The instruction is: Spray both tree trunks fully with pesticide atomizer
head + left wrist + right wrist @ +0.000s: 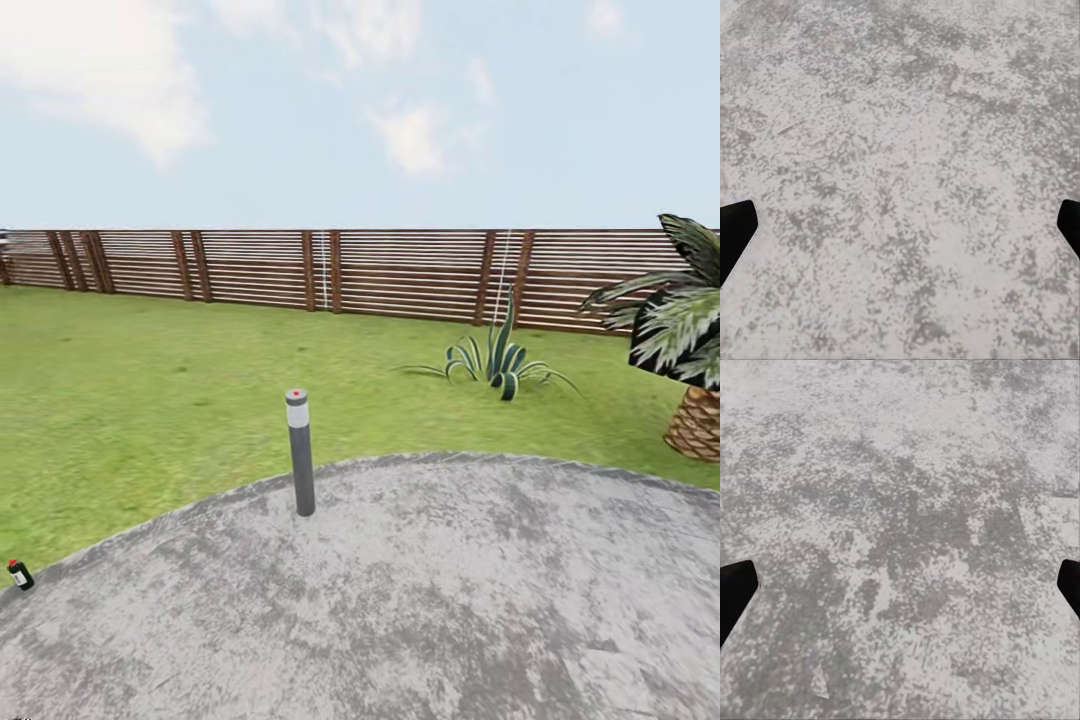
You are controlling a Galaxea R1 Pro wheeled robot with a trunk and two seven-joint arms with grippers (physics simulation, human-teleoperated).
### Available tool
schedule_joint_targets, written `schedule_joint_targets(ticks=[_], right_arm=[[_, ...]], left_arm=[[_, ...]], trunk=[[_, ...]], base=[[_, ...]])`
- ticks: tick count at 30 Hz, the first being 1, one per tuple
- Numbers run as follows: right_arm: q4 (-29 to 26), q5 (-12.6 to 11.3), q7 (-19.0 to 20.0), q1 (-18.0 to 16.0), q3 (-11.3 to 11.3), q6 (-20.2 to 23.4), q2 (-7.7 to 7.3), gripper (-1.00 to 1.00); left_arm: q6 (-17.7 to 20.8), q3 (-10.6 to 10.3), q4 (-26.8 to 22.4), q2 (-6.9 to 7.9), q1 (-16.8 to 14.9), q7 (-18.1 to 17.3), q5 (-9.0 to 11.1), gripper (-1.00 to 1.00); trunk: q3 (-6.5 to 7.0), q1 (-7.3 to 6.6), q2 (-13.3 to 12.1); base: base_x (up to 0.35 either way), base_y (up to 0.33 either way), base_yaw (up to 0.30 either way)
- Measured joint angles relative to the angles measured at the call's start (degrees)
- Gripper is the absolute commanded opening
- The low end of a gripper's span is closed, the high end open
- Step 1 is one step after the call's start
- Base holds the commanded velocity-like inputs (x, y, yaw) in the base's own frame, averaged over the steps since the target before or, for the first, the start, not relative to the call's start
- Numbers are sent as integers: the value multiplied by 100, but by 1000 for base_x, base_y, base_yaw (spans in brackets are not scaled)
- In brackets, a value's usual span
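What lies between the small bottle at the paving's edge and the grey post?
In the head view, only bare mottled grey paving separates the bottle from the post; nothing stands on that stretch.

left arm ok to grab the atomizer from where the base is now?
Probably not. The atomizer stands far off at the paving's left edge by the grass. The left gripper hangs open over bare paving, nothing between its fingers. Nothing blocks the way; the base likely has to drive closer.
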State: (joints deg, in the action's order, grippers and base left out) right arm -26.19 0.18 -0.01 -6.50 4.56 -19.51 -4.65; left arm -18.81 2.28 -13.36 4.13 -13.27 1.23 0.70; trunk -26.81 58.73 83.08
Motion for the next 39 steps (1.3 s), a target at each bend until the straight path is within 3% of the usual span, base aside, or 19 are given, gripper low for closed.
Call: schedule_joint_targets(ticks=[9, 24, 39], right_arm=[[0, 0, -3, 0, -4, 0, 0, 100], [0, 0, -8, 0, -6, 0, 0, 100], [0, 0, -4, 0, -4, 0, 0, 100]], left_arm=[[0, 0, 0, 0, 0, 0, 0, 100], [0, 0, -2, -8, 0, 0, 0, 100], [7, 0, -1, -9, 0, 0, 0, 100]], trunk=[[0, 0, 0], [0, 0, 0], [0, 0, 0]], base=[[297, 0, 278], [49, 0, 278], [316, 0, 278]])
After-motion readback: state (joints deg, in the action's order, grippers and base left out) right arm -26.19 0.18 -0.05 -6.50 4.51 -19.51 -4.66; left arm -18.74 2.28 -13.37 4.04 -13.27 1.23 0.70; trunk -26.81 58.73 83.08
